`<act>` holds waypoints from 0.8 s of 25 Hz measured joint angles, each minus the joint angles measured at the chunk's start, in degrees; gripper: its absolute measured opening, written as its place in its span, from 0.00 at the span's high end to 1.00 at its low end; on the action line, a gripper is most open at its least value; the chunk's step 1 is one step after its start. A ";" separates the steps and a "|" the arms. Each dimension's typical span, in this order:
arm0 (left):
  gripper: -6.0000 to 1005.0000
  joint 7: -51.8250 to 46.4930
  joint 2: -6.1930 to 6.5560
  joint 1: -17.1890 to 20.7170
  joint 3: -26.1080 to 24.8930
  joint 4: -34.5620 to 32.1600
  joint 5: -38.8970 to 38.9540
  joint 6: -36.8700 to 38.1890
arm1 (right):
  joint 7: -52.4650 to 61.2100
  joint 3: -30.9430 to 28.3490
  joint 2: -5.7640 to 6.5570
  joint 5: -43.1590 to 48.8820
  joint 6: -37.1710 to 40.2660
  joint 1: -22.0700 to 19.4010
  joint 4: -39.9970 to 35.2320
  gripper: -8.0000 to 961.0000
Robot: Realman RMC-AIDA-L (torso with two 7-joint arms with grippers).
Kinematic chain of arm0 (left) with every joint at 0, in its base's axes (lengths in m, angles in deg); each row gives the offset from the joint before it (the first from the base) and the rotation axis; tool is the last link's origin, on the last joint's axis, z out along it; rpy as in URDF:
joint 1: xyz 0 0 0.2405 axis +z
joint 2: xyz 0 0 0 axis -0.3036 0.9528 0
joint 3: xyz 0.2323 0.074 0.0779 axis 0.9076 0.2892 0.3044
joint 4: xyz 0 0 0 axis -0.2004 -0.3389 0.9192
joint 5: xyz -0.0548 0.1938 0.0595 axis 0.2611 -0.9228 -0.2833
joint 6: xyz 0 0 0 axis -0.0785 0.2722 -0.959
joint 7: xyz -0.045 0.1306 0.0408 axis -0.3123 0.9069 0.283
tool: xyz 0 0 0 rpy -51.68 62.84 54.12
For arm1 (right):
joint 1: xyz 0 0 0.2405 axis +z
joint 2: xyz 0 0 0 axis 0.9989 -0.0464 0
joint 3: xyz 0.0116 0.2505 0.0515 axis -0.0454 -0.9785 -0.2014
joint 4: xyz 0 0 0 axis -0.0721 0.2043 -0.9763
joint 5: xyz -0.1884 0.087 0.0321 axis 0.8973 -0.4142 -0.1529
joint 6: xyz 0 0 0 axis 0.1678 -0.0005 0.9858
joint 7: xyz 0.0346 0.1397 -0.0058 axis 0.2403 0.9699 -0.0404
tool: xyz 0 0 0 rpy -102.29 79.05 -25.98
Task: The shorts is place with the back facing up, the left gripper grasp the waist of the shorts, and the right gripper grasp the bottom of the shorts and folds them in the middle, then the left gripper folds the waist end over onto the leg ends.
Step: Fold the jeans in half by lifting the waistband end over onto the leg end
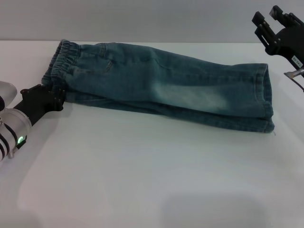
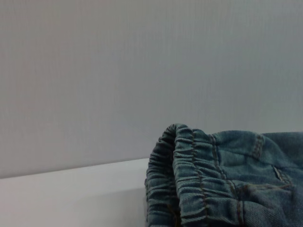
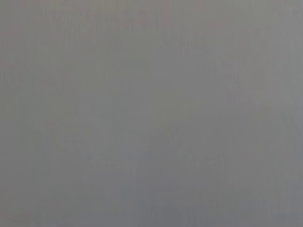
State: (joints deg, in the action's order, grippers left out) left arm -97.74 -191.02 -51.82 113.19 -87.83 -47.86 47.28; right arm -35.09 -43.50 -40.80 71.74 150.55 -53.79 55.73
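One half-fold is done on the denim shorts. Left gripper sits at the waistband; grip can't be told. Waist could be missed & layers pulled apart. Right gripper is raised, half open.

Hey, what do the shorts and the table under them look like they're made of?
The shorts look like washed blue denim: faded pale patches, tan stitching and a gathered elastic waistband. The table looks like a smooth, matte white board, probably laminate or painted; the exact material isn't clear.
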 joint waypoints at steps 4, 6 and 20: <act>0.67 0.05 0.00 0.08 -0.88 0.09 0.00 0.66 | -0.01 0.00 0.01 0.00 0.07 -0.07 0.00 0.51; 0.68 0.06 0.01 0.18 -2.35 0.15 0.00 1.23 | -0.04 0.00 0.01 0.00 0.21 -0.15 0.00 0.51; 0.95 0.11 0.19 0.15 -3.01 0.16 0.00 2.83 | -0.12 -0.09 -0.01 0.00 -1.34 0.69 0.05 0.51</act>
State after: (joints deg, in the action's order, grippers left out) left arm -97.64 -190.83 -51.67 110.18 -87.67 -47.86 50.11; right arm -35.21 -43.58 -40.81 71.74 149.22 -53.10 55.78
